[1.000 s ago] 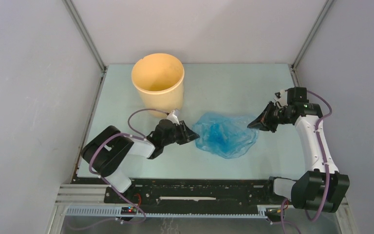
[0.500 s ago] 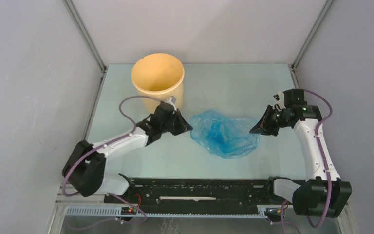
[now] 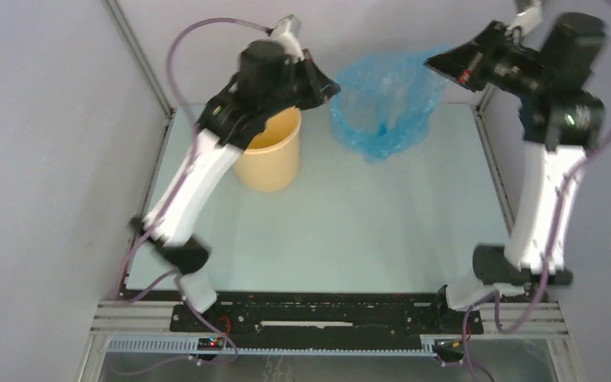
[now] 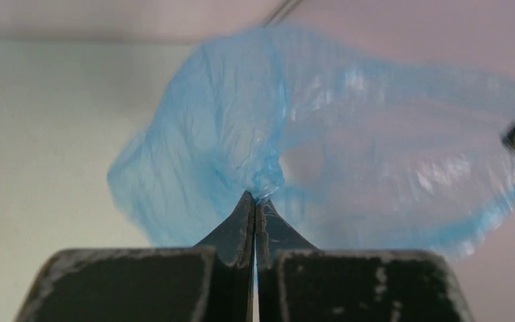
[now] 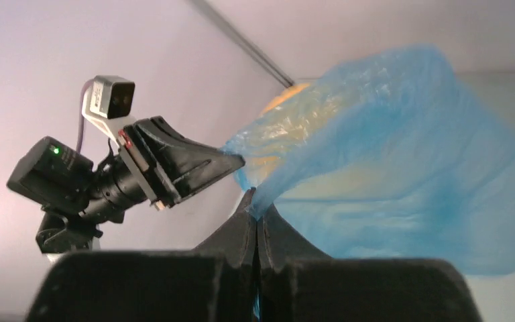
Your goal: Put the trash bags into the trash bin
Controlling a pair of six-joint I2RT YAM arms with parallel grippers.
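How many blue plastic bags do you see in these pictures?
1. The trash bag hangs in the air beside the trash bin, held between the left hand and the right hand. Another could hide folded inside it.

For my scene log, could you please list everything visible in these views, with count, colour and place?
trash bag: one, translucent light blue, held in the air between the two claws, right of the bin in the top view, not in it.
trash bin: one, pale yellow-tan, upright at the table's far left, partly hidden by the left arm.
table: one, pale grey-green, between grey walls.
rail: one, black, along the table's near edge.
right arm and left arm: two, white with black joints, reaching up from the near edge.
left claw: one, black, shut on the bag's left edge.
right claw: one, black, shut on the bag's right edge.
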